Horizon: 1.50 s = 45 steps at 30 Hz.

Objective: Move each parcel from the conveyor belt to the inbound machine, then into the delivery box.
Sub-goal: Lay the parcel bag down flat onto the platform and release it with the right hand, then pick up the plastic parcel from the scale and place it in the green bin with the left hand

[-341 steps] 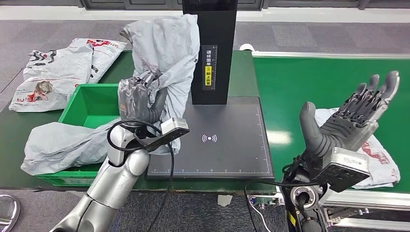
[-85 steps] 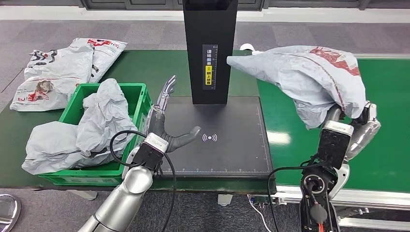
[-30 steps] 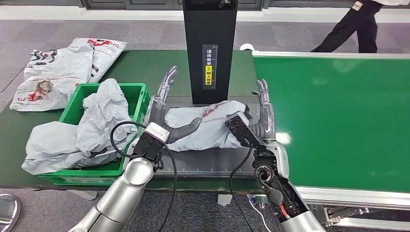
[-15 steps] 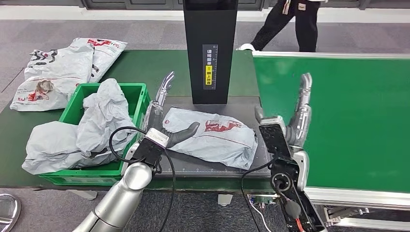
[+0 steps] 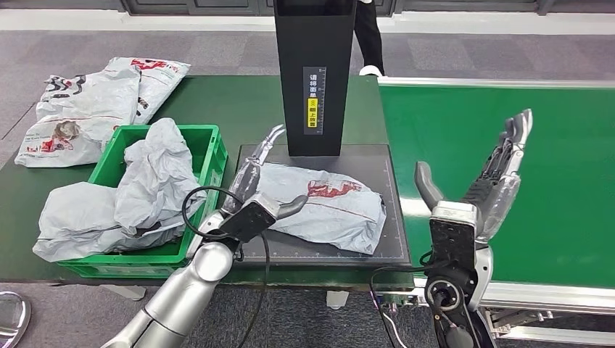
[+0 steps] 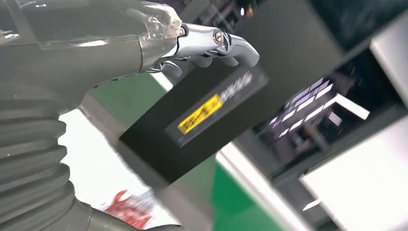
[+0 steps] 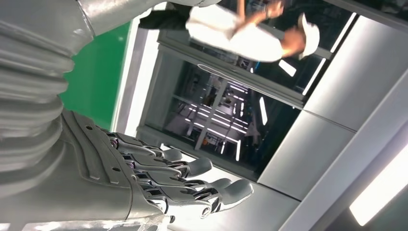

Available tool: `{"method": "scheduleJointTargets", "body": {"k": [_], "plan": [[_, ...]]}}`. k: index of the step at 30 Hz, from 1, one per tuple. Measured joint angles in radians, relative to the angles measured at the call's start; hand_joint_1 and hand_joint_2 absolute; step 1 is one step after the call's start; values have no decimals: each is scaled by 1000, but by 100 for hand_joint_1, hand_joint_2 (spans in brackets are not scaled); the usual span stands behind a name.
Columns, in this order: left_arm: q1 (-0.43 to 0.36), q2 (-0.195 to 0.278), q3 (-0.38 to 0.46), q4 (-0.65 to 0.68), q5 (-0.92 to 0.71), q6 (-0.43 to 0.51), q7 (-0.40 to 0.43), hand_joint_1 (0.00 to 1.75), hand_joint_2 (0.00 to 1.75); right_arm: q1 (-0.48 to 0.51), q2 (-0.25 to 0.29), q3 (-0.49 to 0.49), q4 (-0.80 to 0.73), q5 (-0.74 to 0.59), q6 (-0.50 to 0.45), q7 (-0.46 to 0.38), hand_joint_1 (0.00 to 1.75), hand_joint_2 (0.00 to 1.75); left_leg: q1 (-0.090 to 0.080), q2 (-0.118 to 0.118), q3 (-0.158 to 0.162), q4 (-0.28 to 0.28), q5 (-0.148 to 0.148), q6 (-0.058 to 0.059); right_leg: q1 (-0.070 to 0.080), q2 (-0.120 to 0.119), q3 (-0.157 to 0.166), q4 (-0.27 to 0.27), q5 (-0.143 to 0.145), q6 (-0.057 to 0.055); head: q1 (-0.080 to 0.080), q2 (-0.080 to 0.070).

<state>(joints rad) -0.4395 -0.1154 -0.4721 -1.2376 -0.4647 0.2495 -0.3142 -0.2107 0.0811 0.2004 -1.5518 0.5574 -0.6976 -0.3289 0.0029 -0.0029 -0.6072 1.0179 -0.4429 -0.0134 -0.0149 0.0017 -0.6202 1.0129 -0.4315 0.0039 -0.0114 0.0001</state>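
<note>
With the left hand [image 5: 255, 190] spread beside the parcel [image 5: 319, 205] (right hand [image 5: 484, 186] also spread, empty), a shallow grasp on slack plastic could slip toward the box [image 5: 209, 145].

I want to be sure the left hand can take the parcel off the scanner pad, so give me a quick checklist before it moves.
1. Parcel lies flat on the inbound machine's pad: ok.
2. Right hand is open and off the parcel, raised over the conveyor belt: ok.
3. Left hand is at the parcel's near edge, fingers spread, thumb over it: ok; whether it touches: cannot tell.
4. Room in the green delivery box: not ok, a crumpled grey parcel bulges above its rim.
5. Scan registered: cannot tell.
6. Person stands behind the table, away from the arms: ok.
</note>
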Motion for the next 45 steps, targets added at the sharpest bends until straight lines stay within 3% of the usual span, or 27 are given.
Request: {"method": "scheduleJointTargets", "body": {"k": [6,15,28,38,42,45], "plan": [[-46,-22,-1,155,-48,-41,-6,0,175,-2,1,0,-23,6,2,-1,0,175,0,0,0,0,0,0,0,0,0,0,0,0,0,0],[-93,-50,-2,286,-83,-60,9,0,175,-16,4,0,-31,9,14,-1,0,175,0,0,0,0,0,0,0,0,0,0,0,0,0,0],[-217,-128,-4,698,-177,-54,67,0,175,-108,47,6,-27,11,47,15,0,175,0,0,0,0,1,0,0,0,0,0,1,1,0,0],[-241,-130,-4,811,-197,-59,100,2,175,-127,66,7,-24,15,58,25,0,175,0,-1,-1,0,1,0,0,0,0,0,1,1,0,0],[-246,-130,-4,832,-235,-51,126,171,175,-127,72,7,-24,21,65,26,0,175,0,-1,-1,0,1,0,0,0,1,0,1,1,0,0],[-252,-128,-4,845,-269,-45,151,175,175,-128,75,7,-24,23,70,27,0,175,0,-1,0,0,1,0,0,0,1,0,1,1,0,0]]}}
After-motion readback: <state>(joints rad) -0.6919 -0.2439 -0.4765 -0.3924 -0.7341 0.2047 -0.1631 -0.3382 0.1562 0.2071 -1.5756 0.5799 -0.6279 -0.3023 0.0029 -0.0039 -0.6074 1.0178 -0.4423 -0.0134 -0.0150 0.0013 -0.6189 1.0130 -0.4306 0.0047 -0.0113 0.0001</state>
